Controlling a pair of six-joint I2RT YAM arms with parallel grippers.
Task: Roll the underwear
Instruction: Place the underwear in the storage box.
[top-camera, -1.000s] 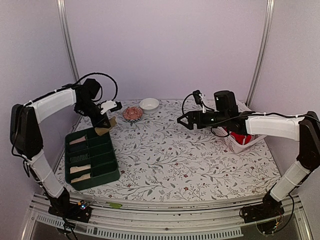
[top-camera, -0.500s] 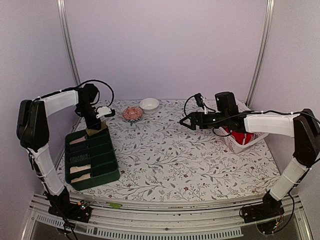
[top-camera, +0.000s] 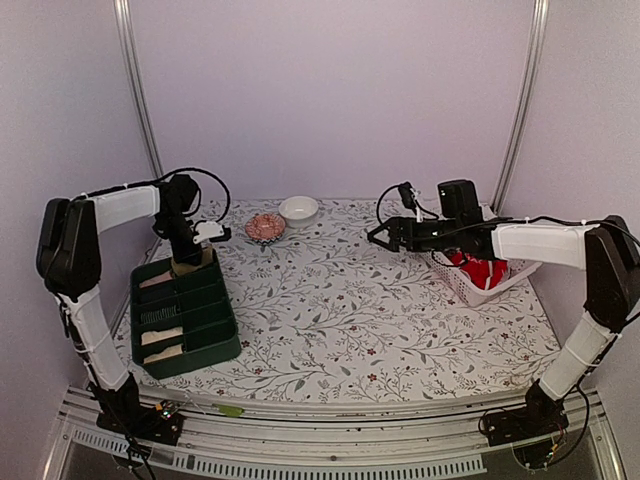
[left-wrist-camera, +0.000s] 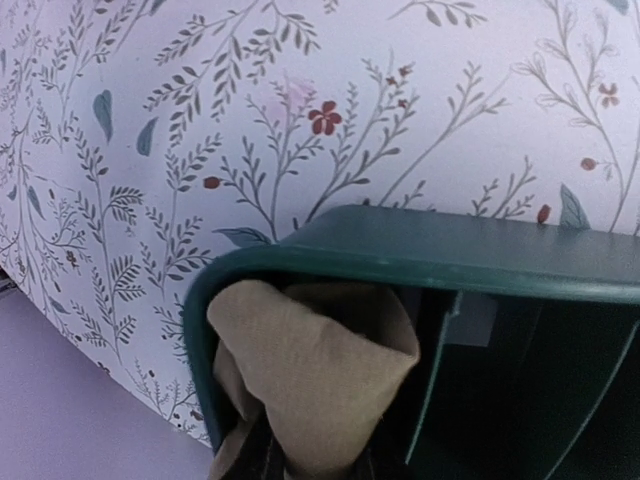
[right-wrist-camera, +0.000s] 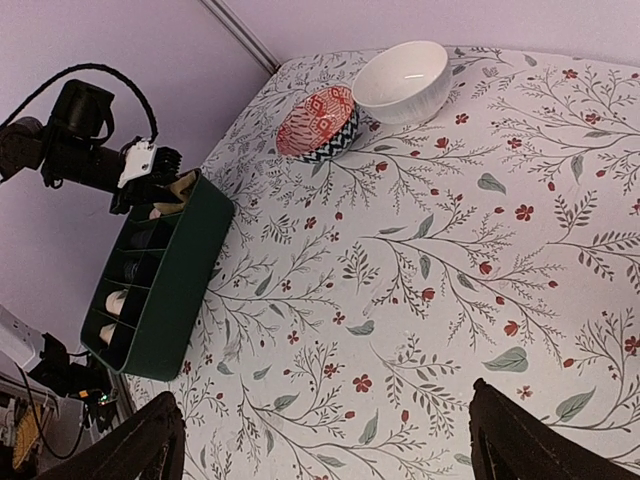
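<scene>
Top external view is showing the left gripper (top-camera: 190, 252) pointing down over the far end of the green tray (top-camera: 228, 322), which is sitting at the left side of the frame on the flowered table (top-camera: 340, 310). Its jaws are pinching the khaki underwear (top-camera: 190, 263), a short roll that is lying partly inside the tray's farthest compartment. Left wrist view is showing the same khaki underwear (left-wrist-camera: 310, 370) filling the lower left of the frame, tucked against the rounded corner of the tray wall (left-wrist-camera: 450, 250), with the dark fingertips (left-wrist-camera: 270, 452) pressing on it at the bottom edge. Nearer compartments are holding cream rolls (top-camera: 160, 340) and a grey piece (top-camera: 158, 317).

The right gripper (top-camera: 384, 236) is hanging in the air above the table at centre right of the frame, well apart from the tray, its fingers spread wide. Right wrist view is showing one finger (right-wrist-camera: 140, 445) in each lower corner with nothing between them. Red underwear (top-camera: 484, 272) is lying in the white basket (top-camera: 497, 292) at the right edge, under the right arm. A patterned bowl (top-camera: 265, 227) and a white bowl (top-camera: 298, 208) are standing side by side near the far edge of the table, apart from both grippers.
</scene>
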